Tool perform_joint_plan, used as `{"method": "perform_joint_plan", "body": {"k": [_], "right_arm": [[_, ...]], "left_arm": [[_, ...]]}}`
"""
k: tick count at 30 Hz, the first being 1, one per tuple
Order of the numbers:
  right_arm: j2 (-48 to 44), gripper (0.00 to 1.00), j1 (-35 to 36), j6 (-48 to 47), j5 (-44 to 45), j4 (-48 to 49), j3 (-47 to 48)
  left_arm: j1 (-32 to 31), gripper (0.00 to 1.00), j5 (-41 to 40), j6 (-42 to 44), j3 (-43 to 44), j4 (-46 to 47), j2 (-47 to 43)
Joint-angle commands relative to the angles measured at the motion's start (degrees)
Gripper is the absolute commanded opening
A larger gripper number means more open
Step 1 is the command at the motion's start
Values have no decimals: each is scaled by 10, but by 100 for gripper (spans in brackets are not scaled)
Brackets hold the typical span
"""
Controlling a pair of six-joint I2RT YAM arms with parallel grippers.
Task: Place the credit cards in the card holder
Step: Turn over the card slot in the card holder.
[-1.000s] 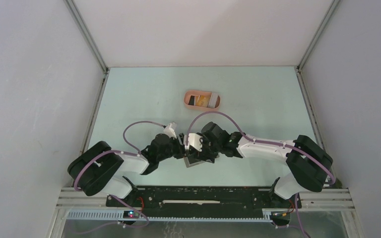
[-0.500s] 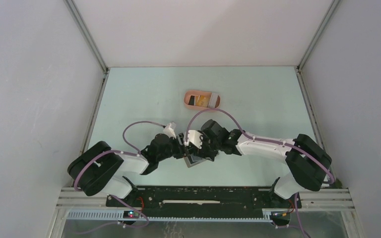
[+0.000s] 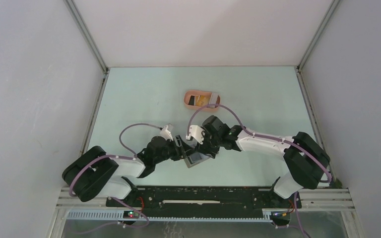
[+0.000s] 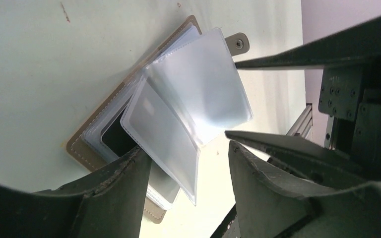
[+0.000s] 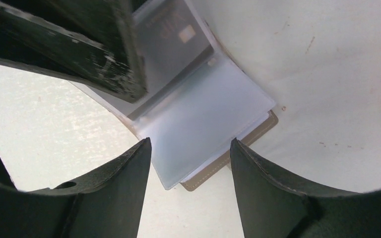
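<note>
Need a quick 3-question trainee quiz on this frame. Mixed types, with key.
1. True or false: the holder lies open, with its clear sleeves fanned out.
2. Pick one. In the top view, the loose cards are:
A. in the pink tray
B. stacked on the holder
C. nowhere in view
3. Short answer: do the jaws of the left pincer and the right pincer stand open or shut?

Key: 1 true; 2 A; 3 open, both.
</note>
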Motion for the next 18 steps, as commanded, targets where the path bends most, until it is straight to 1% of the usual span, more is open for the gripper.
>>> {"method": "perform_joint_plan", "body": {"k": [1, 5, 7, 11, 13, 15, 17, 18], "right_arm": [[-1, 68, -22, 15, -12, -10, 27], [-8, 69, -45, 12, -20, -19, 32], [-19, 69, -61, 10, -28, -24, 34], [-55, 69, -102, 8, -66, -41, 43], [-81, 69, -121, 3, -76, -44, 47], [-108, 70, -138, -1, -87, -43, 53], [-129, 73, -156, -1, -108, -49, 69], [-133, 77, -165, 5, -115, -55, 85]], "left_arm": [[5, 64, -11, 16, -19, -43, -48], [6, 64, -43, 46, -17, -132, -125], [6, 64, -61, 67, -11, -199, -185], [6, 66, -96, 115, 5, -285, -289], [6, 68, -104, 138, 10, -298, -337], [6, 70, -101, 154, 10, -286, -370], [6, 71, -78, 158, 8, -247, -383], [6, 71, -61, 157, 8, -224, -379]]}}
